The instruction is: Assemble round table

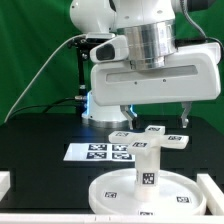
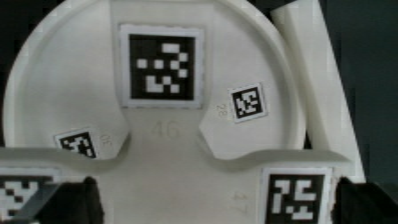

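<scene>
Pincer, two-finger, on white arm point(image 1: 152, 102): jaws spread wide, nothing held; it hangs directly above the cross-shaped foot piece, dark fingertips point(image 1: 185, 117) clear of it on either side.

Item 1, white plastic cross-shaped foot piece point(image 1: 148, 137): flat arms carrying small black-and-white square tags, seated atop the leg. The wrist view shows it close up point(image 2: 178, 120), a straight arm with one large tag, and two smaller tilted tags on the disc below.

Item 2, thick white cylindrical leg point(image 1: 147, 172): upright, one square tag on its side, standing at the centre of the disc.

Item 3, large white rimmed round disc point(image 1: 115, 192): lies flat on the black table point(image 1: 35, 150), tags on its face at roughly 9 and 6 o'clock from the leg.

Item 4, thin flat white marker board point(image 1: 100, 152): printed with black tags, lies on the table near the disc, toward 11 o'clock from it.
</scene>
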You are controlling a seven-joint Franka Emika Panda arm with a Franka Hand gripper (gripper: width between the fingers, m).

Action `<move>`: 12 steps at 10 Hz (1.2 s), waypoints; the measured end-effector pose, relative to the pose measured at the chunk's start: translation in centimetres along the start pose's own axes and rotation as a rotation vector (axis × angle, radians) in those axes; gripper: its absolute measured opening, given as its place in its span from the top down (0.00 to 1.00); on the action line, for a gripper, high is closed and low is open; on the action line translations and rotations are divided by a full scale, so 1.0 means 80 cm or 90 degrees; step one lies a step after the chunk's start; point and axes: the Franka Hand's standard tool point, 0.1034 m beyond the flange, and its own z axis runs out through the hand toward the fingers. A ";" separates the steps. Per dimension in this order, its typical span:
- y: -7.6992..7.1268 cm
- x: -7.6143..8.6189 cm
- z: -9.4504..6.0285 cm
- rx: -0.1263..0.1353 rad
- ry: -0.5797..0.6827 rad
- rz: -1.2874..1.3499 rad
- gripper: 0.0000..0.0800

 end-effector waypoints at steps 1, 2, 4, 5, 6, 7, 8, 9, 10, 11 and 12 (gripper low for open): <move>0.001 0.001 0.001 -0.001 0.003 -0.080 0.19; 0.005 0.002 0.003 -0.011 0.011 -0.175 0.19; 0.012 0.012 0.002 -0.052 0.035 -0.354 0.19; 0.015 0.010 0.004 -0.054 0.034 -0.383 0.19; 0.020 0.010 0.004 -0.054 0.030 -0.380 0.19; 0.020 0.011 0.004 -0.054 0.031 -0.378 0.19; 0.020 0.010 0.005 -0.054 0.030 -0.376 0.19; 0.022 0.010 0.010 -0.055 0.027 -0.366 0.19; 0.021 0.010 0.017 -0.058 0.028 -0.370 0.19; 0.018 0.009 0.022 -0.059 0.030 -0.373 0.19; 0.017 0.008 0.023 -0.060 0.029 -0.374 0.19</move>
